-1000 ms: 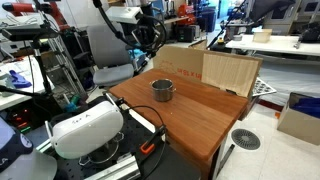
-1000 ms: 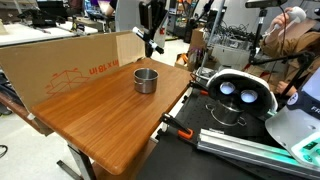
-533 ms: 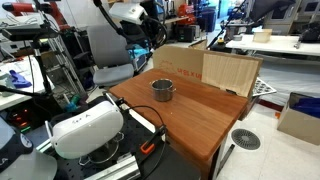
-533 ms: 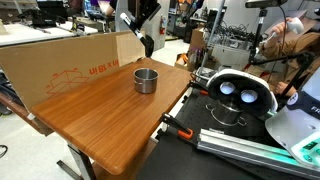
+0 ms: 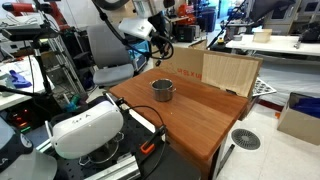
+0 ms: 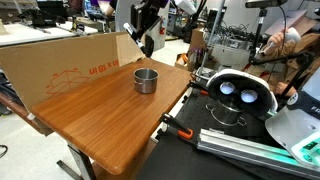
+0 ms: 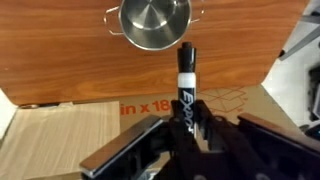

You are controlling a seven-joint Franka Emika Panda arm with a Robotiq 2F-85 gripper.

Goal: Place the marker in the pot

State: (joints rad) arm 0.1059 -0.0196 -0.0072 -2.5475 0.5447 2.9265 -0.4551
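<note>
My claw (image 7: 187, 128) is clamped on the marker (image 7: 187, 75), hanging seemingly just past the tabletop (image 7: 60, 55) edge, over the cardboard box (image 7: 80, 125). The marker's long axis points ahead toward the pot (image 7: 155, 22), which stands inward from that edge, a little off its line.

pot (image 6: 146, 80) open from above, cardboard box (image 6: 70, 65) upright along table (image 6: 110, 125) edge

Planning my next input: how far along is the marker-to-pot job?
Done: the gripper is shut on the marker, held clear above the table. In hand: the approach, with the pot ahead of the marker, not underneath. Left: centre over the empty pot and release.
</note>
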